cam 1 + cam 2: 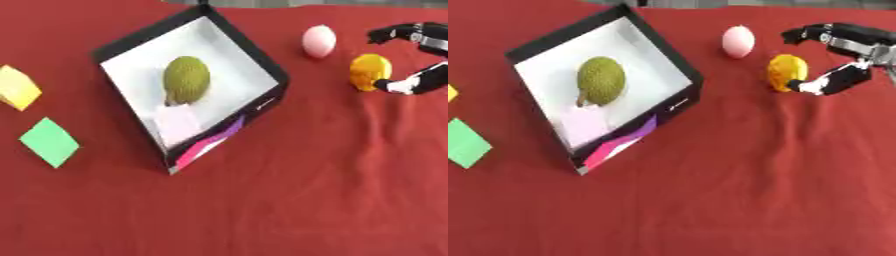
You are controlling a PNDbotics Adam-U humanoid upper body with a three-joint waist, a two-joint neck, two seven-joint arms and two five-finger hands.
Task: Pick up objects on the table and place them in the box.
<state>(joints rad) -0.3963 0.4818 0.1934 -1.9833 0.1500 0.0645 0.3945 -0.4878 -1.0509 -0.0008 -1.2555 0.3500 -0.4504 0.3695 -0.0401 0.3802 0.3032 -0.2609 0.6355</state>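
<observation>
A black box (249, 45) with a white inside sits askew at the upper left of the red cloth. In it lie a yellow-green bumpy fruit (186, 79) and a pale pink square piece (178, 122). To the right of the box, a pink ball (319, 41) rests on the cloth, with an orange round object (369, 71) beside it. My right hand (852, 40) comes in from the right edge, open, its fingers spread above and below the orange object's right side. One fingertip (802, 86) touches or nearly touches the orange object. My left hand does not show.
A yellow flat piece (17, 87) and a green flat square (50, 141) lie on the cloth left of the box. The box's near corner shows pink and purple print (210, 142). Red cloth (332, 190) covers the whole near half of the table.
</observation>
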